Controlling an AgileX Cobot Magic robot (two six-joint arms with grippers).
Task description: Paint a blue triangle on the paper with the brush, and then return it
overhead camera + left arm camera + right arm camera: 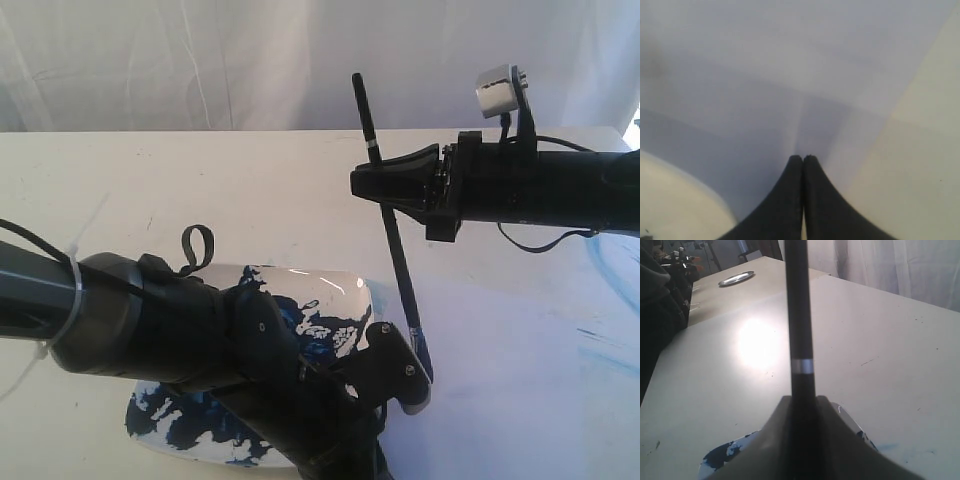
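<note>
The brush [400, 270] stands nearly upright, bristle end down over the near edge of the paper [520, 400], just right of the dish. My right gripper [360, 185] reaches in from the right and is shut on its black handle [799, 315] below the silver band. My left gripper [408, 375] is shut with nothing between its fingers; its tips sit low over the paper [765, 75], close beside the brush's lower end. No dark blue triangle shows on the paper; only faint light-blue smears [605, 270] appear at the right.
A white square dish [345, 285] smeared with dark blue paint lies left of the paper, partly hidden by my left arm. Its rim [670, 200] shows beside the left fingers. A metal plate [735, 278] lies on a far table. White curtain behind.
</note>
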